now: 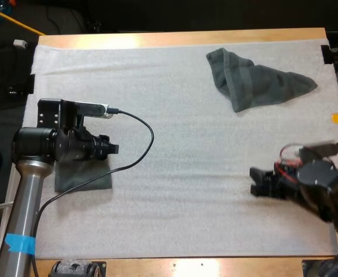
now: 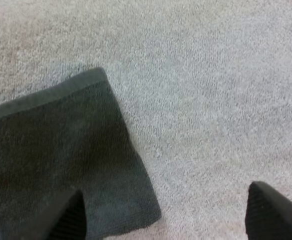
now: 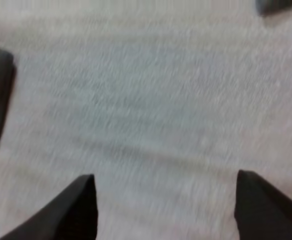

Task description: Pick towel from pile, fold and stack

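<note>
Along the near edge of the wooden bench the white mat begins and covers almost the whole top. Nearest on it, toward the right side, the right tool points leftward well above bare mat; in the right wrist view its two black fingers stand wide apart with only mat between them, so it is open and grips nothing. On the left side, at about the same depth, the folded towel lies flat as a small dark grey-green rectangle, partly under the left arm. The left tool hangs just beyond and to the right of that towel, pointing rightward. In the left wrist view its fingers are spread well apart: one is over the folded towel near its corner, the other over bare mat beside it, and nothing is pinched between them. Neither finger touches the cloth. Well apart from both tools, at the far right of the mat, the crumpled towel lies loose and bunched, one pointed end reaching toward the right edge.
</note>
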